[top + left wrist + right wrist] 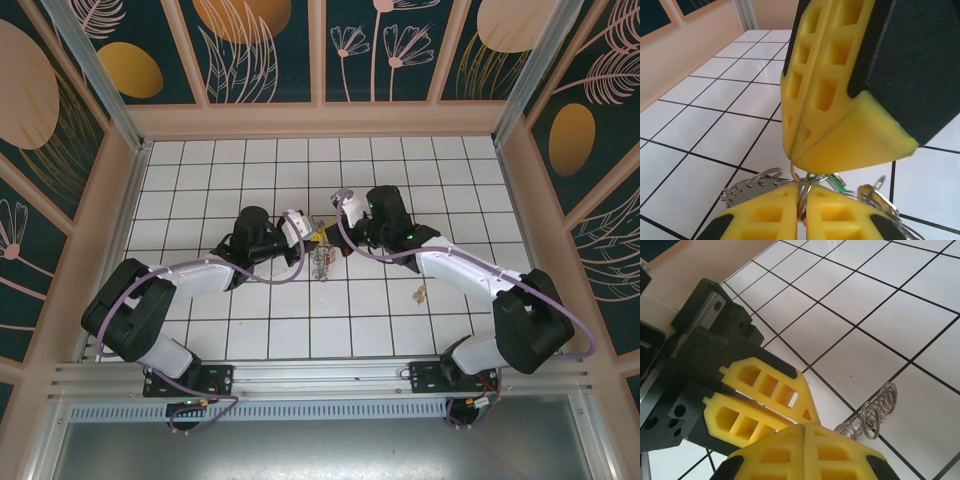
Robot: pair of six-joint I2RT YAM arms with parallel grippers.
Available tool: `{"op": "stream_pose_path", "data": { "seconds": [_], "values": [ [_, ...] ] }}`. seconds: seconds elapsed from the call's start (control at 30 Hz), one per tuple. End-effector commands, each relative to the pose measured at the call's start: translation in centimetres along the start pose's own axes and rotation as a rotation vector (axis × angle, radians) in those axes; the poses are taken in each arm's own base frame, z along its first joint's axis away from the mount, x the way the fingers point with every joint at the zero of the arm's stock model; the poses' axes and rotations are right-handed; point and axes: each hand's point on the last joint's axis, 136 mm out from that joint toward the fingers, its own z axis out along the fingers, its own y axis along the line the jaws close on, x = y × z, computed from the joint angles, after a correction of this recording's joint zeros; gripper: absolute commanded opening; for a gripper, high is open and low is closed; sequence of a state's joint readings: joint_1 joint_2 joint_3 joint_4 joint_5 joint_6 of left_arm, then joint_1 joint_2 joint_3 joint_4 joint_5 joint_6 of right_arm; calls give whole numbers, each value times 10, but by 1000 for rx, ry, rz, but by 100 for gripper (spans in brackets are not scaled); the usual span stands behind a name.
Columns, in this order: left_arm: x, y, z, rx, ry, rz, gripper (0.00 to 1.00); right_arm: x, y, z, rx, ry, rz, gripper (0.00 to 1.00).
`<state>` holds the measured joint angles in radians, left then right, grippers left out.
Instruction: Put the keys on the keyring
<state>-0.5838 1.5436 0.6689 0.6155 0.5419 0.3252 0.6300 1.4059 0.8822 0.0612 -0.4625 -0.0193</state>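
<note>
Top overhead, downward; wrist views close, share left end effector.

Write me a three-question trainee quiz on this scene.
1. True or false: the right gripper has its jaws wide open.
2. In the left wrist view, which colour is the key next to the keyring: A blue, B green, C black?
3. Fill in: one loose key lies on the tiles beside the ____ arm.
Key: 1 false; 2 B; 3 right.
</note>
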Motion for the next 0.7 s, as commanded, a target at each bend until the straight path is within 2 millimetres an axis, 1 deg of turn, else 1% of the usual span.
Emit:
{"op": "stream_pose_path", "data": {
  "seconds": [0.0, 0.07, 0.13, 0.47, 0.67],
  "values": [
    [5, -1, -2, 0, 32, -1, 9, -33, 9, -15, 9, -106, -46, 0],
    [5, -1, -3, -5, 30, -1, 7, -31, 5, -16, 34, -106, -36, 0],
    [4, -2, -4, -6, 27, 0, 0, -29, 3, -15, 43, -102, -28, 0],
    [-3, 0, -6, -16, -11, -20, 0, -21, -14, -15, 128, -102, 27, 0],
    [-10, 0, -9, -28, -46, -20, 0, -9, -24, -11, 162, -70, 67, 0]
  ]
}}
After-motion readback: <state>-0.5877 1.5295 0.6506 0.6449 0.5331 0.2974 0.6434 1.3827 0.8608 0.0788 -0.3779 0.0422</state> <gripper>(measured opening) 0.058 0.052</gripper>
